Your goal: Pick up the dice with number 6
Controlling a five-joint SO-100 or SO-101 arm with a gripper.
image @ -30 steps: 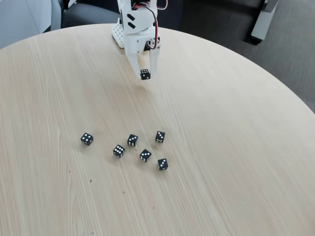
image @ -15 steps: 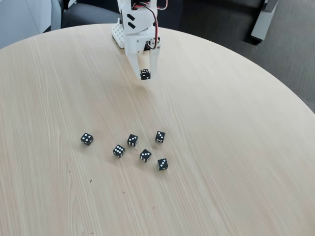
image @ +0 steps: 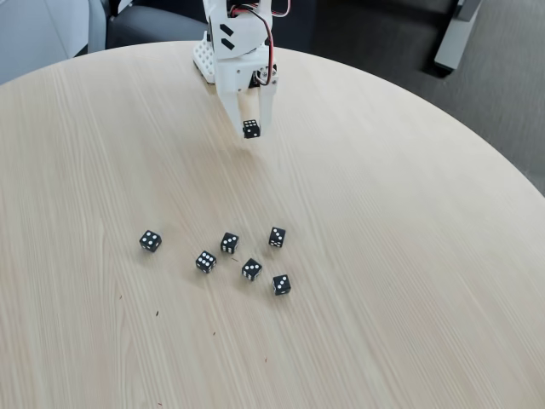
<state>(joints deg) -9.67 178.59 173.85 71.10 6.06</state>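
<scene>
Here the white claw [image: 251, 129] hangs near the far edge of the round wooden tabletop [image: 383, 239], its two fingers clamped on the dice with number 6 [image: 251, 129], a small black cube held between the fingertips above the wood. Well apart from it, nearer the camera, six other black dice [image: 251, 269] lie loose on the tabletop: five in a close cluster and one [image: 150, 241] off to the left.
</scene>
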